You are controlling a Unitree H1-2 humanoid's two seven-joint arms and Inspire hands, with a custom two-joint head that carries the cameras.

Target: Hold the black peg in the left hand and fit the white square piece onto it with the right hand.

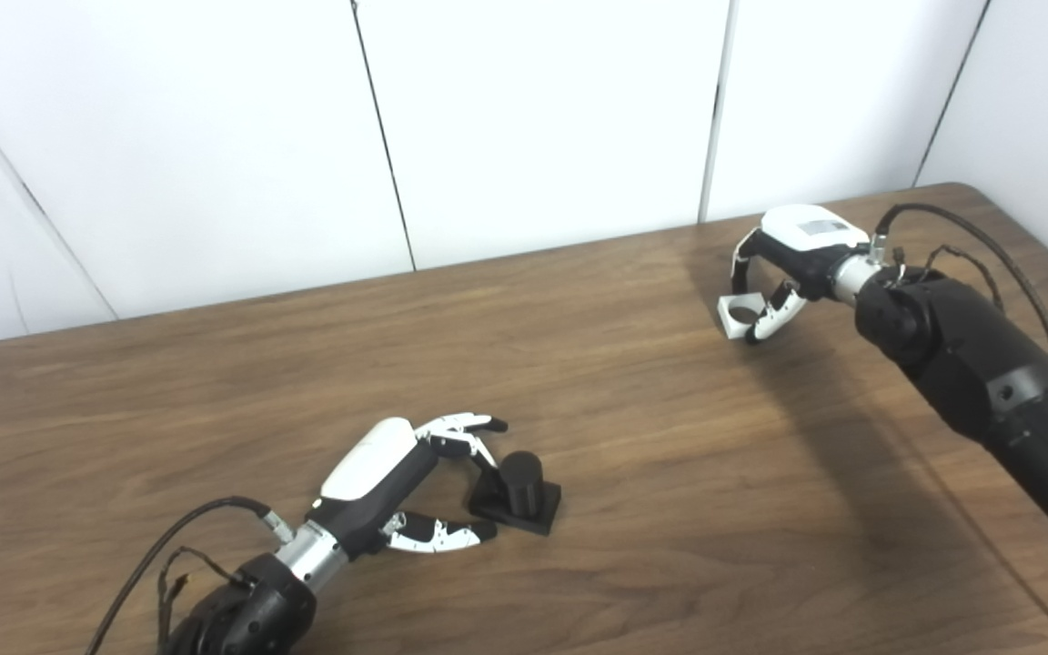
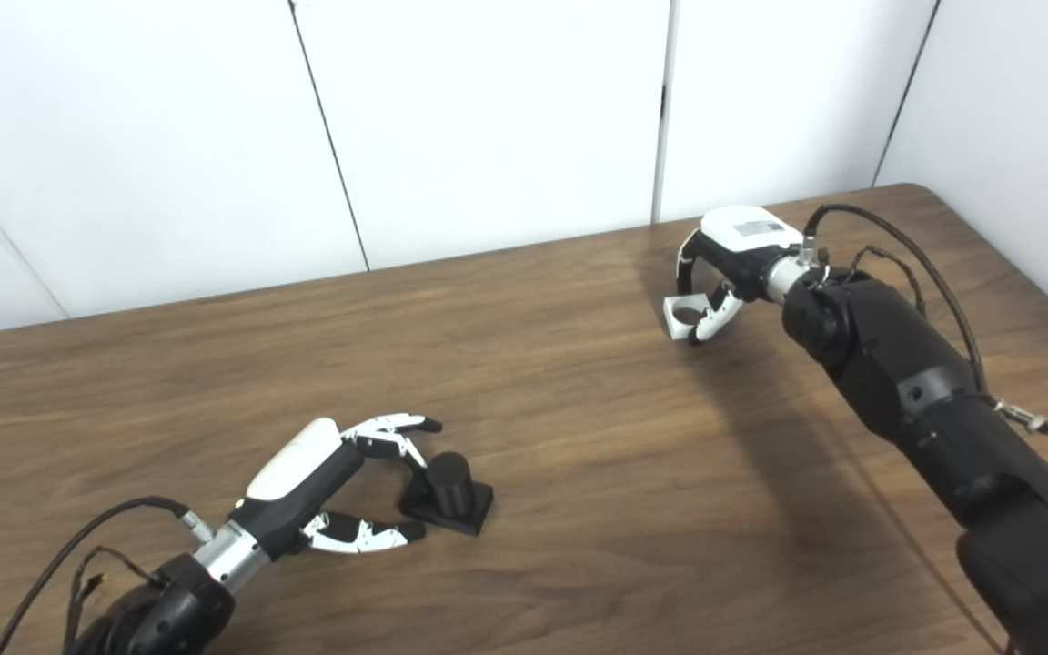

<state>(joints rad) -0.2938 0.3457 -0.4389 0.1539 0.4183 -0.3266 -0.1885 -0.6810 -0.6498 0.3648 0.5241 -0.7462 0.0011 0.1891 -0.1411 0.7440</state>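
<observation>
Black peg (image 1: 518, 492) at the left-hand fingertips.

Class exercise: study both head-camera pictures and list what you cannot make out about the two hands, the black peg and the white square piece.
- Grip on the white square piece with a round hole: the right hand curls over it in both views, hiding contact.
- Whether the left hand touches the black cylindrical peg on its square base: its fingers cover the peg's near side.
- Both arms: cut off by the bottom edge.
</observation>
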